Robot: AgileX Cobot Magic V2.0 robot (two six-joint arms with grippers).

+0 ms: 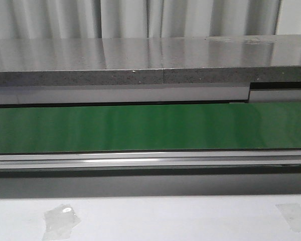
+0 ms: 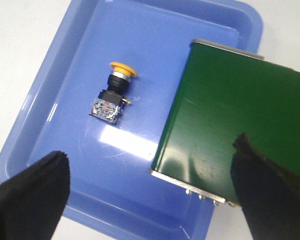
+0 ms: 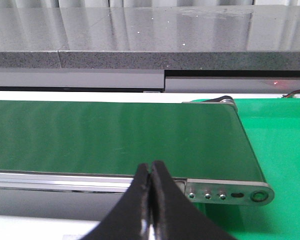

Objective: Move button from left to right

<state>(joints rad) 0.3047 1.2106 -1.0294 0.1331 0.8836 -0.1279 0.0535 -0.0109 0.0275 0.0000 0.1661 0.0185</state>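
No brand, label or legible writing appears on any item.

The belt (image 1: 150,128) is the largest item: a smooth, glossy green band running across the front view in a silver metal frame (image 1: 150,161). Behind the belt stands a grey speckled stone-like ledge (image 1: 140,76) with a polished top, and behind that pale pleated curtains (image 1: 125,17). On the near side of the belt lies the white counter (image 1: 180,218), carrying two patches of clear tape (image 1: 60,221).

In the right wrist view the belt's end (image 3: 240,145) is rounded, capped by a metal bracket (image 3: 230,192) with small screws; a bright green surface (image 3: 280,150) lies beyond that end.

In the left wrist view the belt's other end (image 2: 230,125) overhangs one side of a tray (image 2: 45,95). The tray is light blue glossy plastic, rectangular with rounded corners and a raised rim, resting on the white counter. It holds one item only: the button (image 2: 112,92), lying on its side on the tray floor, apart from the belt and clear of the rim. Its cap is round and yellow, its neck black, its body boxy and black with small coloured marks at the base.

The left tool (image 2: 150,190) is spread wide, black fingers (image 2: 35,190) empty, above the tray and clear of the button. The right tool (image 3: 151,200) is closed tight, black fingers (image 3: 135,200) touching with nothing between them, at the near edge of the belt.
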